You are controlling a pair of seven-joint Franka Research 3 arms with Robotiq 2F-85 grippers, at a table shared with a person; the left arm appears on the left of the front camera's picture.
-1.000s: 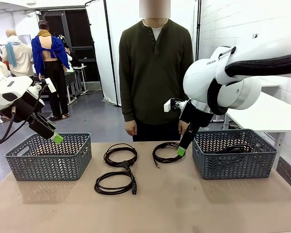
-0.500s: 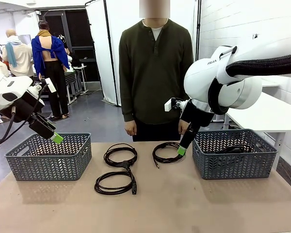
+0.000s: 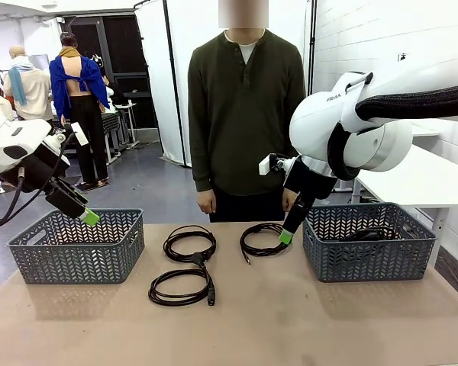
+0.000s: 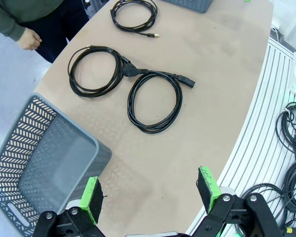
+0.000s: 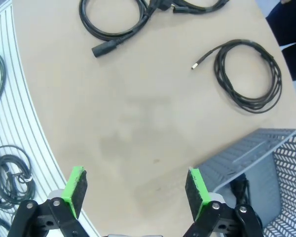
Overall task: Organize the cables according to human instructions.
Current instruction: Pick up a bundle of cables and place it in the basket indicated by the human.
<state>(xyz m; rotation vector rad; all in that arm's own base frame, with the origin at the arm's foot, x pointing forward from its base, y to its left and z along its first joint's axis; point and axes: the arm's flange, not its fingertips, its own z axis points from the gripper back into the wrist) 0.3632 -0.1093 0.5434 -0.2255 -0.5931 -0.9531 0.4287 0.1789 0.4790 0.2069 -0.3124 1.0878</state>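
Both my grippers are up off the table with nothing in them. The left gripper (image 4: 148,194) has its jaws spread wide and hangs over the near-right corner of the left basket (image 3: 76,263). The right gripper (image 5: 135,191) is spread wide too, just left of the right basket (image 3: 366,263) and to the near-right of the right coil (image 3: 261,239).

The person (image 3: 246,114) stands at the far side with arms down and one hand (image 3: 206,200) by the table edge. No pointing gesture shows. My read is that I'm parked high so both wrist cameras cover the cords while I wait for a cue.

Three cables lie flat on the table between the baskets:
- **Right coil:** it sits close to the right basket. Its loose tail ends in a small metal tip that points near and slightly right.
- **Far-left coil (image 3: 189,244) and near coil (image 3: 180,288):** they line up far to near, with their plugs meeting in the gap between them. I can't tell whether the plugs are joined or only touching. The near coil's end plug (image 3: 211,297) sits on its right side and points near.

A dark cord (image 3: 370,234) lies in the right basket, probably the fourth cable. The left basket looks empty.
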